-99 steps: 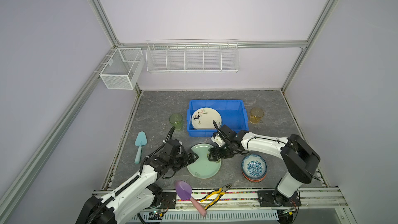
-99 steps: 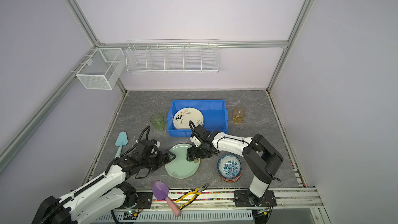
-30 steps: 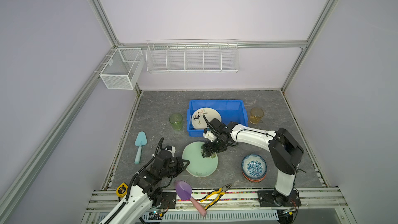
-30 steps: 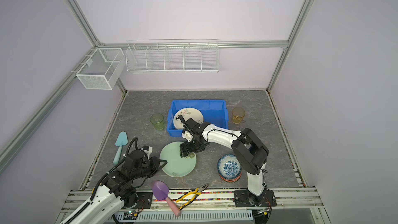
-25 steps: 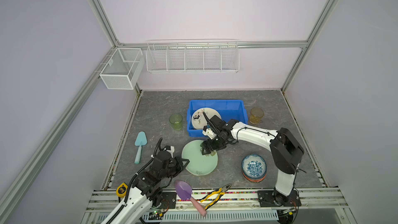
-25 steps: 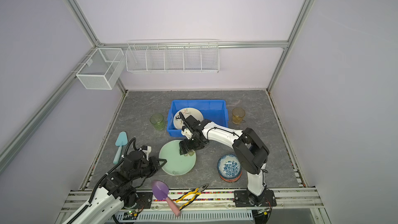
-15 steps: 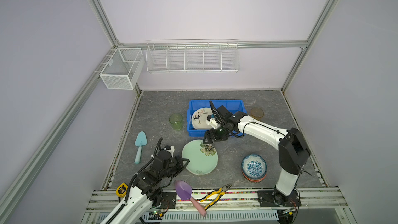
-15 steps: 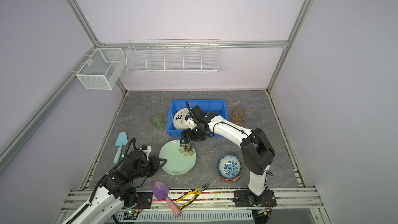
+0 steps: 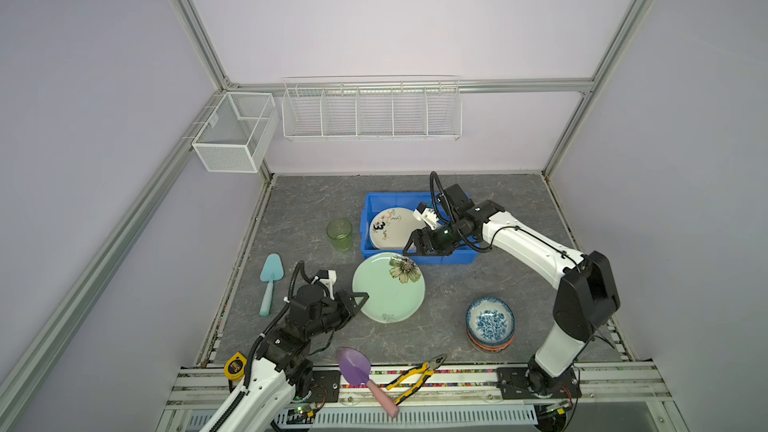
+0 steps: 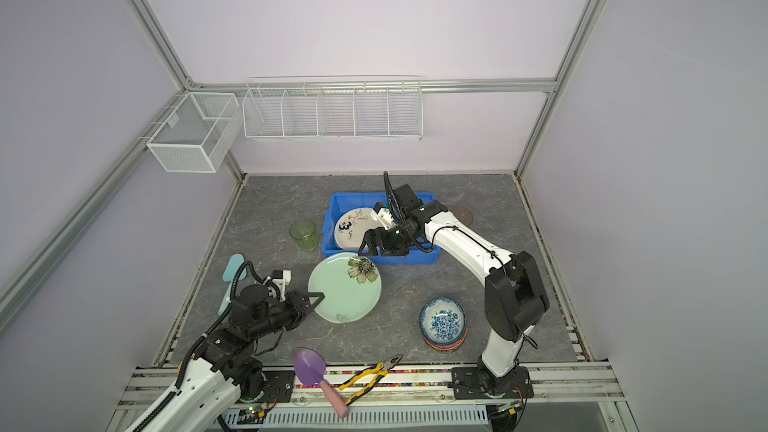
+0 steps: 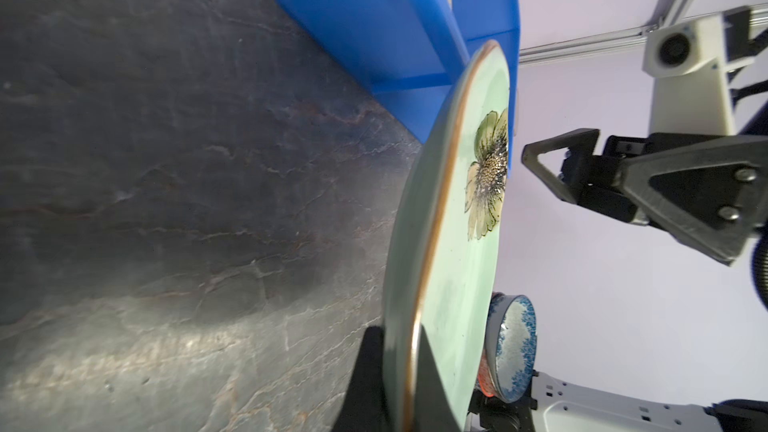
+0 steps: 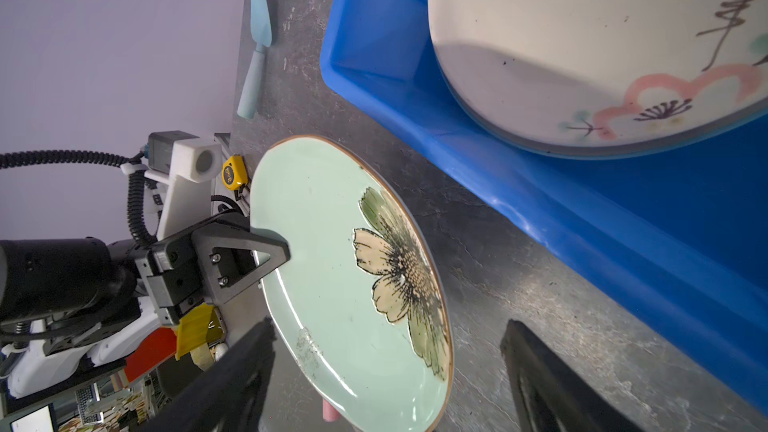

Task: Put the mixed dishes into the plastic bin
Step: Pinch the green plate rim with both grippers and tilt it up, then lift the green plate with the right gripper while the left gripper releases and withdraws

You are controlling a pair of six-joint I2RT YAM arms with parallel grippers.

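Flower plate (image 9: 388, 290) pinched by its rim, mid-frame beside the bin (image 9: 390, 198)
Left end effector (image 9: 360, 299) is clamped on the round, glossy pale-green disc's lower-left edge, and its brown-trimmed far edge sits just beside the smooth blue plastic wall. Right end effector (image 9: 412, 246) hangs just above, jaws spread wide, empty. Grey stone-veined desk (image 9: 457, 292) below.

my left gripper (image 9: 362, 297) sits low out front, jaws pinched tight; my right gripper (image 9: 415, 244) reaches inward, angled down, jaws spread wide.
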